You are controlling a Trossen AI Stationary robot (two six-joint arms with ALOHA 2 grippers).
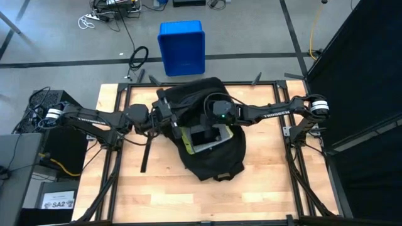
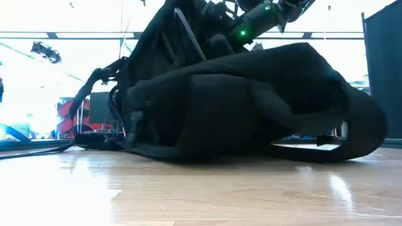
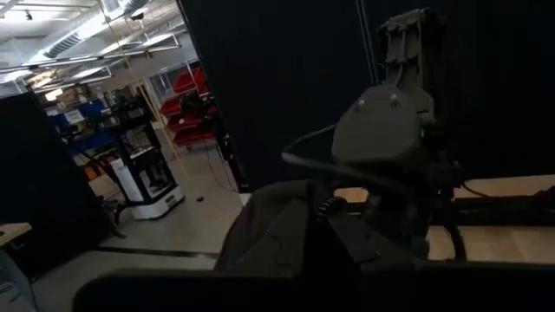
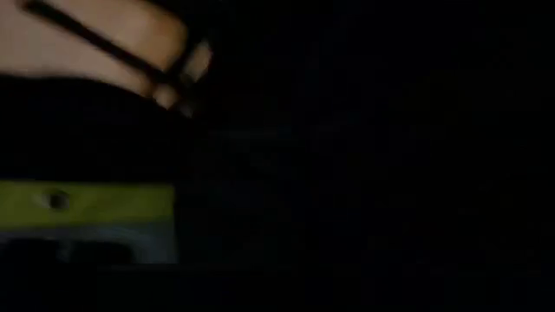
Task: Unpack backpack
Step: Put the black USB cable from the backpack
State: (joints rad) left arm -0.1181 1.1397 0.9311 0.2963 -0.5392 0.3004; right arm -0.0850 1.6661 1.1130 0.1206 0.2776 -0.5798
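High view first: we see the backpack (image 1: 210, 147) lying near the middle of the wooden table (image 1: 125, 194), its mouth gaping toward the left arm, with a pale flat item (image 1: 207, 139) and a yellow-green strip (image 1: 186, 141) showing inside the opening. We judge the unpacking to be at its early stage — contents are still inside and nothing lies out on the table beside the bag.

Both arms reach in from their sides and meet over the bag. The left gripper (image 1: 168, 120) sits at the far-left rim of the opening, fingers pressed together; it seems to pinch the fabric edge, though we cannot tell for certain that it has cloth. The right gripper (image 1: 202, 129) dips into the mouth from the other side, wrist bent downward over the bag, fingers also pressed together, and we cannot make out anything held.

Next, we judge, the right fingers must spread and settle on the pale item — while the left keeps the rim lifted so the opening stays wide.

Beyond the table, a blue bin (image 1: 181, 47) stands on the floor, well apart.
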